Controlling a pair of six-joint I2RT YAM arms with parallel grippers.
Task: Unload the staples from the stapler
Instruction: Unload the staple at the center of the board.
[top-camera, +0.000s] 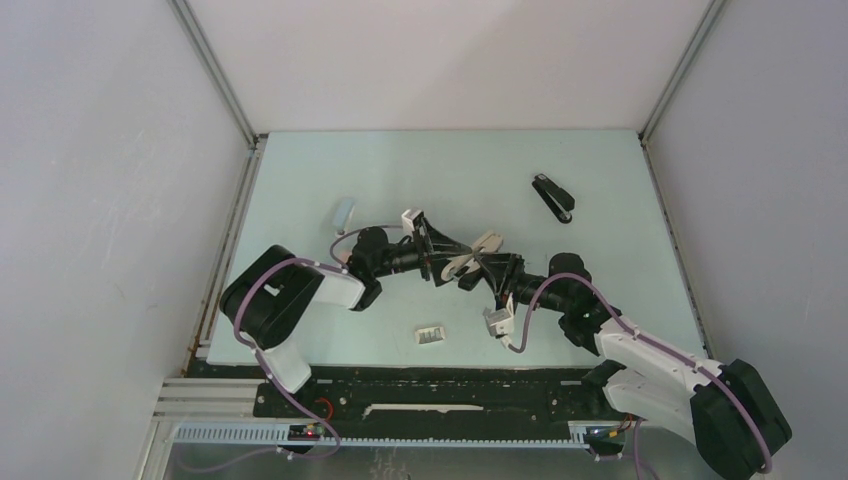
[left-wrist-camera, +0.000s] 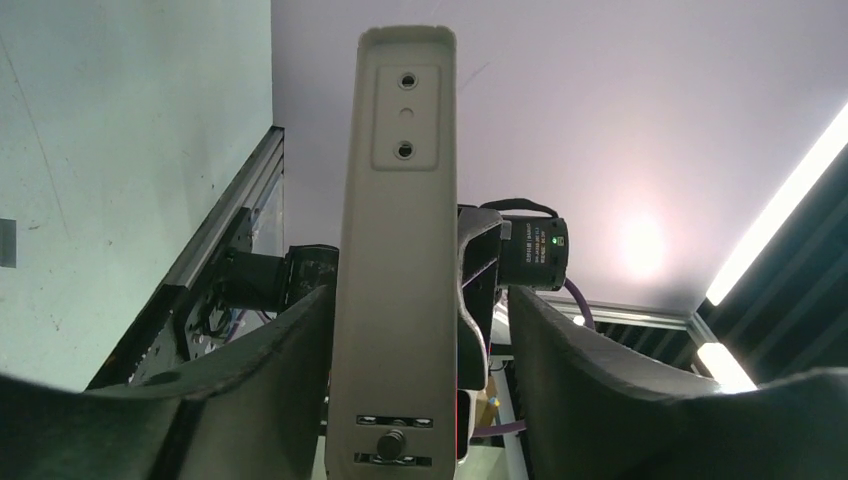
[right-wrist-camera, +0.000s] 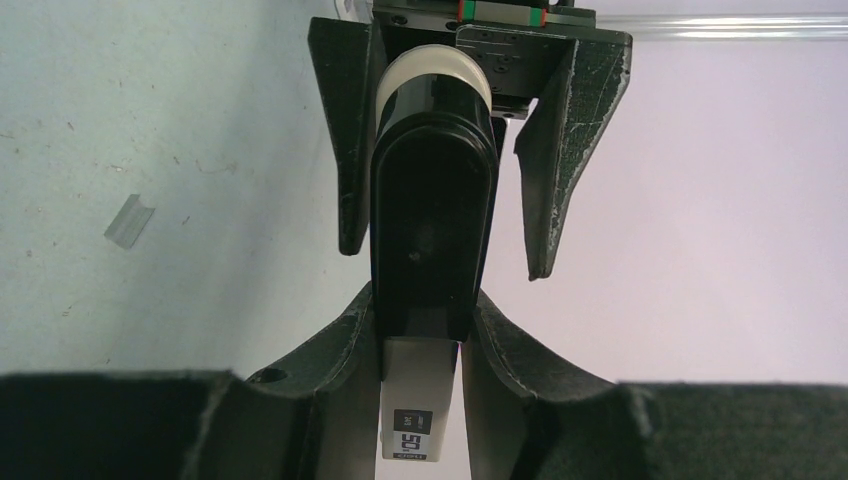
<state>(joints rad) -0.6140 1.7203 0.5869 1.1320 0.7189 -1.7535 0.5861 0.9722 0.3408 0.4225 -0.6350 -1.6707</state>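
A beige and black stapler (top-camera: 470, 262) is held in the air between my two grippers, hinged open. My right gripper (top-camera: 492, 275) is shut on its black upper arm (right-wrist-camera: 430, 220), with a beige part (right-wrist-camera: 420, 400) between the fingers. My left gripper (top-camera: 432, 255) brackets the beige base (left-wrist-camera: 400, 250): one finger (left-wrist-camera: 290, 370) touches it and a narrow gap shows at the other finger (left-wrist-camera: 580, 380). A short silver-grey staple strip (right-wrist-camera: 130, 220) lies on the table.
A second black stapler (top-camera: 553, 197) lies at the back right. A small white-and-grey box (top-camera: 430, 335) lies near the front edge. Grey walls enclose the table (top-camera: 600, 280) on three sides.
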